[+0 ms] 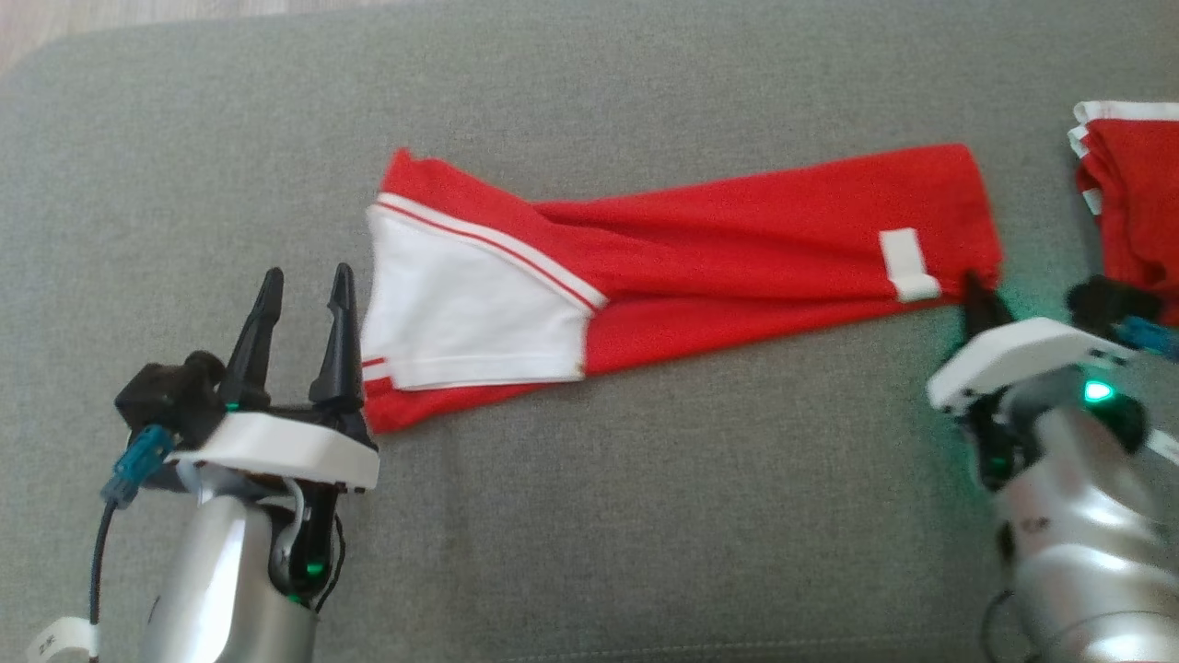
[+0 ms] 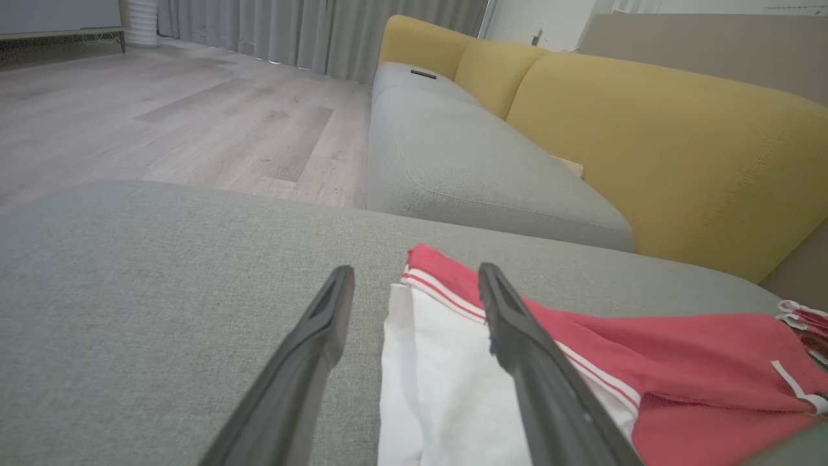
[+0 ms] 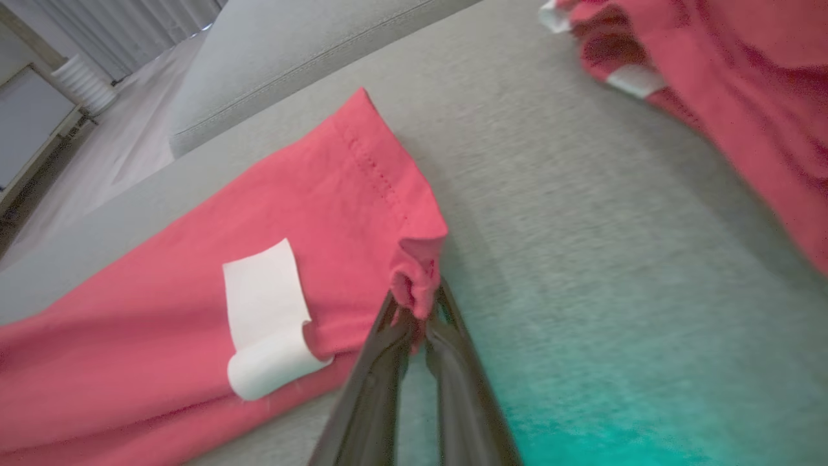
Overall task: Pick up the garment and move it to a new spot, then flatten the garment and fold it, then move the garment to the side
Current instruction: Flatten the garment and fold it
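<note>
Both ends attended: right gripper [image 3: 417, 310] pinches the red garment [image 1: 737, 239] at its hem corner, left gripper [image 1: 307, 285] gapes empty beside the white end; fold step, right likely folds its end over next.

You'll find nothing legible here: the white tag [image 3: 262, 304] on the red garment [image 1: 737, 239] looks blank, and a small dark mark on the right forearm [image 1: 1078, 543] is too blurred to read.

A grey cushion [image 1: 589, 552] is seen below, with a second red garment [image 1: 1138, 198], white-trimmed, laid at its right edge. Beyond it a sofa [image 2: 679, 149] with yellow backs and a grey seat is seen, a small dark object [image 2: 423, 74] lying on the seat. A wood floor [image 2: 194, 123] and grey curtains [image 2: 310, 32] are shown behind.
</note>
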Tool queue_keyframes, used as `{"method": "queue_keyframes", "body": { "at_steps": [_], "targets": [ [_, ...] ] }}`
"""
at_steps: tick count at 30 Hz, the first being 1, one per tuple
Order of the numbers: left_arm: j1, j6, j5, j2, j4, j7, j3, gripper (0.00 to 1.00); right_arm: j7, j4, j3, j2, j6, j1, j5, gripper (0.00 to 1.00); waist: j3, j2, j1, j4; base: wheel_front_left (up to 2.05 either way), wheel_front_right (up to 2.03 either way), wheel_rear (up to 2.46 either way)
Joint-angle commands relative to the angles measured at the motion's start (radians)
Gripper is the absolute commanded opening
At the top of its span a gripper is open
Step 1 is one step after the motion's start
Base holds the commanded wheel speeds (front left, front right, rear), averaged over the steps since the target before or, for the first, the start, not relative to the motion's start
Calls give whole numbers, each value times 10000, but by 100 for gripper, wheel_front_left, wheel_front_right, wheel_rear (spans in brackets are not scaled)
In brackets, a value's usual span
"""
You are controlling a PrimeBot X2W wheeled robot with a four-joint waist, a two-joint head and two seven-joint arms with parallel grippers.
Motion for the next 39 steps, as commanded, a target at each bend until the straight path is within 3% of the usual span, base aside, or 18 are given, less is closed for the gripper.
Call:
{"method": "queue_keyframes", "body": {
  "at_steps": [1, 5, 8, 14, 21, 25, 29, 39],
  "targets": [
    [-355, -28, 86, 65, -265, -61, 380, 100, -214, -133, -92, -460, -9, -232, -153, 0, -74, 0, 0, 3, 0, 0, 0],
    [-260, -56, 79, 38, -233, -61, 417, 100, -475, 83, -862, -1074, -9, -270, -437, 0, -253, 0, 0, -6, 0, 0, 0],
    [-203, -66, 77, 28, -215, -61, 446, 100, -573, 121, -1089, -1139, -9, -304, -605, 0, -354, 0, 0, -28, 0, 0, 0],
    [-7, -89, 85, 7, -163, -61, 521, 100, -613, -503, -632, -286, -9, -321, -667, 0, -688, 0, 0, -144, 0, 0, 0],
    [163, -107, 89, -7, -114, -61, 565, 100, -194, -2479, 1233, 440, -9, 166, 65, 0, -1035, 0, 0, -249, 0, 0, 0],
    [186, -116, 76, -12, -95, -61, 498, 100, 229, -3994, 3225, 463, -9, 787, 1752, 0, -1185, 0, 0, -108, 0, 0, 0],
    [219, -122, 51, -16, -98, -61, 433, 100, 505, -5123, 4596, 466, -9, 1331, 2709, 0, -1284, 0, 0, 179, 0, 0, 0],
    [349, -50, -182, -20, -82, -61, 281, 100, 602, -5324, 6179, 468, -9, 1561, 3743, 0, -1273, 0, 0, 1193, 0, 0, 0]
  ]
}}
